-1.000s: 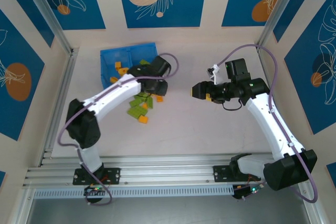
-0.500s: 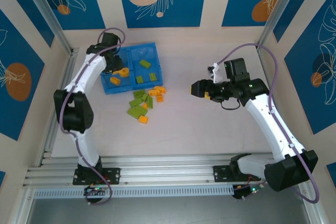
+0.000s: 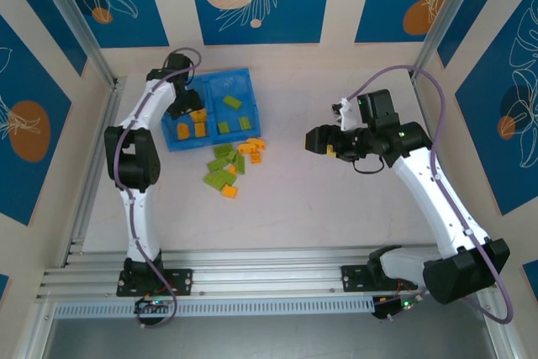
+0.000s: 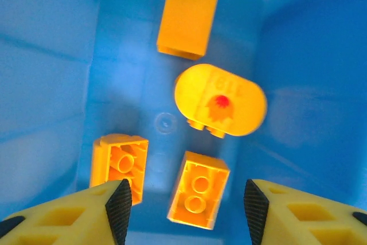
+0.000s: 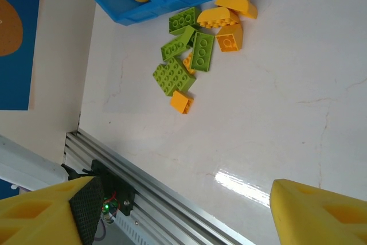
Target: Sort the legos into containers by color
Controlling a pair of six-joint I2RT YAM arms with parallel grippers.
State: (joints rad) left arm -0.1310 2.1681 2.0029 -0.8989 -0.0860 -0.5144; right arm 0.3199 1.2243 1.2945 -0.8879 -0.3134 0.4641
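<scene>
From above, the blue tray sits toward 11 o'clock on the desk. Orange legos lie in its left compartment and green legos in its right. The left fingers hang over the left compartment, too small here to tell their gap. A mixed loose pile lies on the desk just beside the tray, at its 5 o'clock. The right fingers hover well apart from the pile, at its 3 o'clock.

The left wrist camera supplies the gap. The left fingers stand partly open with nothing gripped. Four orange pieces rest on the blue floor: a tall block at 12 o'clock, a rounded piece at centre, and two small bricks at 6 and 8 o'clock.

The right wrist camera shows the right fingers spread wide and empty. The pile lies near 12 o'clock against the tray's corner, with a lone orange brick at the pile's 6 o'clock edge and a metal rail at 7 o'clock.
</scene>
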